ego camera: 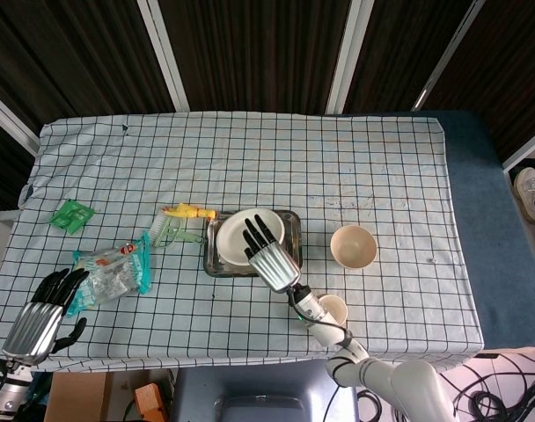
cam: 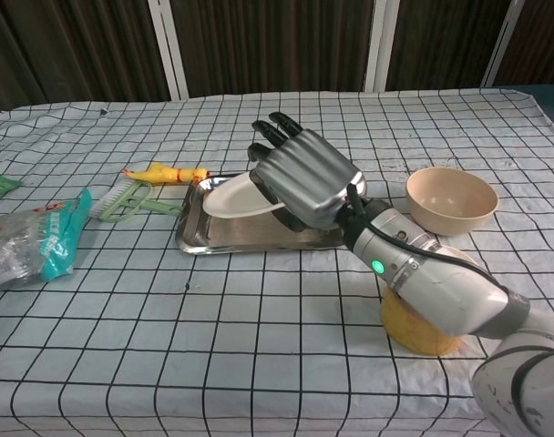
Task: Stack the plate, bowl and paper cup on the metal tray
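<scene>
My right hand [ego camera: 266,251] [cam: 300,177] grips the right edge of the white plate [ego camera: 237,233] [cam: 233,198]. The plate is tilted and sits low over the metal tray [ego camera: 294,230] [cam: 259,235], its left part close to the tray floor. A beige bowl [ego camera: 353,245] [cam: 451,198] stands on the cloth to the tray's right. The paper cup [ego camera: 332,309] sits in a yellow ring holder [cam: 421,335] near the front edge; my forearm hides it in the chest view. At the front left corner my left hand [ego camera: 43,316] hovers with nothing in it, fingers apart.
A yellow rubber chicken [ego camera: 188,211] [cam: 163,173] and a green brush [ego camera: 166,231] [cam: 122,200] lie just left of the tray. A snack packet [ego camera: 113,268] [cam: 31,241] and a small green sachet [ego camera: 71,215] lie farther left.
</scene>
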